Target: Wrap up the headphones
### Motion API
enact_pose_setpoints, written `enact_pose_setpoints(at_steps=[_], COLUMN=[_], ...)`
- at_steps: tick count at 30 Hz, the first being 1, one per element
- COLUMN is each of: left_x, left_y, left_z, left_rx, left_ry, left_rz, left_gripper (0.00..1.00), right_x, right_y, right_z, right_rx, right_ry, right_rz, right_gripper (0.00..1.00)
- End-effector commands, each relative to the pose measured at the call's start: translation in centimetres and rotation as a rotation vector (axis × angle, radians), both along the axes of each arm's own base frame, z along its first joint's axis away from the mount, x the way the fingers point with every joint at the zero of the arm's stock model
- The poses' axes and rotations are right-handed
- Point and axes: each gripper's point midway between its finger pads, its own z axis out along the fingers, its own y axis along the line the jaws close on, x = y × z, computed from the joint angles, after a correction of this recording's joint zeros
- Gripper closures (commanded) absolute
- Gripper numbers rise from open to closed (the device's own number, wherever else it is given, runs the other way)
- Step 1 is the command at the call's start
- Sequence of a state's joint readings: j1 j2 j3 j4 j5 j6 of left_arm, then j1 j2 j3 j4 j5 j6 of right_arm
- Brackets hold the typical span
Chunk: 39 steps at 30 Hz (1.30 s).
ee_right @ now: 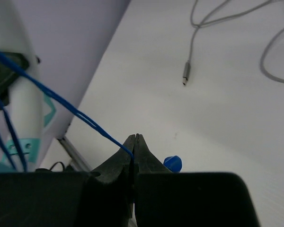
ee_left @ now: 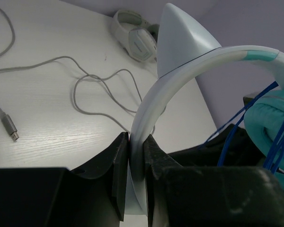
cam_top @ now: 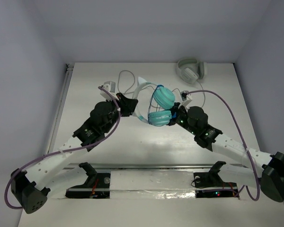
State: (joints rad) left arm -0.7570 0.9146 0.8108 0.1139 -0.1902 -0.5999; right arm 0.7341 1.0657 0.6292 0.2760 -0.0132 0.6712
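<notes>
The headphones (cam_top: 162,98) are held up above the table's middle, their teal ear cups stacked one over the other. My left gripper (cam_top: 129,105) is shut on the white headband (ee_left: 151,99), which runs up between its fingers (ee_left: 118,161). A teal ear cup (ee_left: 270,118) with loops of thin blue cable (ee_left: 232,137) shows at the right of the left wrist view. My right gripper (cam_top: 175,116) sits beside the lower cup. It is shut on the blue cable (ee_right: 61,101), which runs taut from its tips (ee_right: 135,142) to the headphones. A blue plug end (ee_right: 173,163) pokes out behind the jaws.
Grey-white headphones (cam_top: 191,70) lie at the back right of the table. Their grey cable (ee_left: 85,85) loops across the table and ends in a metal plug (ee_left: 10,126). The enclosure walls stand close on the left, back and right.
</notes>
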Motion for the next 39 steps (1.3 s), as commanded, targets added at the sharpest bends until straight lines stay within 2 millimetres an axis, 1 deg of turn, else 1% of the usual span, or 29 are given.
enact_pose_setpoints(at_steps=[1,3,4,5,6,7,9,10,12,14,15,16,17,18,19,20,21,22,23,24,25,26,30,31,33,34,37,38,39], left_x=[1.0,2.0,2.5,2.5,3.0,3.1,3.9,4.1,4.7,5.1,5.7,5.9,5.9,6.3,6.5,6.8,7.2,7.3,7.4,7.5,7.6,7.8,8.5,8.6,9.1,9.1,9.3,9.4,9.3], left_y=[0.0,0.0,0.4,0.4,1.1,1.3,2.6,2.8,3.2,3.5,4.2,4.5,4.4,4.7,4.7,4.6,4.5,4.6,4.7,4.8,4.9,5.4,5.5,5.6,6.2,6.3,6.1,5.9,5.9], left_z=[6.2,4.8,4.6,3.9,4.3,4.1,4.2,4.1,3.5,2.8,1.5,1.8,1.2,1.3,1.1,0.6,-0.1,-0.6,-1.6,-2.4,-2.7,-3.5,-4.7,-4.9,-5.3,-5.4,-5.7,-6.2,-6.3], left_rx=[-0.312,-0.321,-0.351,-0.360,-0.389,-0.402,-0.426,-0.432,-0.465,-0.474,-0.473,-0.493,-0.501,-0.515,-0.512,-0.508,-0.502,-0.502,-0.493,-0.489,-0.484,-0.469,-0.435,-0.428,-0.411,-0.408,-0.404,-0.395,-0.392], left_ry=[-0.111,-0.088,-0.078,-0.069,-0.085,-0.081,-0.090,-0.091,-0.077,-0.071,-0.050,-0.054,-0.049,-0.059,-0.056,-0.049,-0.041,-0.037,-0.025,-0.017,-0.017,-0.013,-0.010,-0.009,-0.009,-0.010,-0.008,-0.001,0.002], left_rz=[0.054,0.086,0.102,0.106,0.138,0.150,0.217,0.236,0.269,0.299,0.352,0.363,0.357,0.371,0.381,0.386,0.401,0.411,0.420,0.433,0.441,0.462,0.494,0.499,0.525,0.528,0.524,0.521,0.520], left_gripper=[1.00,1.00,1.00,1.00,1.00,1.00,1.00,1.00,1.00,1.00,1.00,1.00,1.00,1.00,1.00,1.00,1.00,1.00,1.00,1.00,1.00,1.00,1.00,1.00,1.00,1.00,1.00,1.00,1.00], right_x=[-1.0,-0.9,-0.9,-1.0,-1.1,-1.1,-1.4,-1.3,-1.5,-1.4,-1.6,-1.4,-1.7,-1.5,-1.3,-1.4,-1.5,-1.5,-1.6,-1.8,-1.6,-1.9,-2.2,-2.4,-3.2,-3.4,-3.8,-4.3,-4.3], right_y=[0.9,1.1,1.1,1.2,1.2,1.2,1.2,1.2,1.3,1.8,2.3,2.5,3.2,3.7,4.5,5.3,5.7,5.9,6.2,6.3,6.0,6.1,6.7,6.8,6.8,6.8,6.7,6.5,6.6], right_z=[1.3,0.5,0.4,-0.1,-0.1,-0.1,-0.6,-0.2,-0.4,-0.6,-0.9,-1.1,-1.5,-1.9,-1.2,-2.8,-3.1,-2.9,-4.3,-4.7,-4.3,-4.7,-5.3,-4.3,-3.8,-3.1,-3.0,-2.1,-2.5], right_rx=[0.151,0.165,0.180,0.186,0.216,0.236,0.289,0.324,0.375,0.416,0.450,0.463,0.458,0.455,0.473,0.455,0.475,0.496,0.488,0.501,0.540,0.543,0.574,0.617,0.656,0.702,0.751,0.784,0.778], right_ry=[-0.002,0.042,0.046,0.066,0.093,0.109,0.169,0.167,0.208,0.237,0.264,0.275,0.298,0.319,0.310,0.354,0.380,0.376,0.412,0.422,0.418,0.433,0.474,0.475,0.488,0.491,0.518,0.508,0.517], right_rz=[0.048,0.042,0.041,0.043,0.038,0.031,0.017,0.016,0.012,0.019,0.045,0.044,0.079,0.094,0.120,0.151,0.165,0.184,0.192,0.198,0.201,0.215,0.251,0.275,0.322,0.344,0.377,0.408,0.407], right_gripper=[1.00,1.00,1.00,1.00,1.00,1.00,1.00,1.00,1.00,1.00,1.00,1.00,1.00,1.00,1.00,1.00,1.00,1.00,1.00,1.00,0.99,0.98,0.98,0.98,0.97,0.93,0.90,0.89,0.89])
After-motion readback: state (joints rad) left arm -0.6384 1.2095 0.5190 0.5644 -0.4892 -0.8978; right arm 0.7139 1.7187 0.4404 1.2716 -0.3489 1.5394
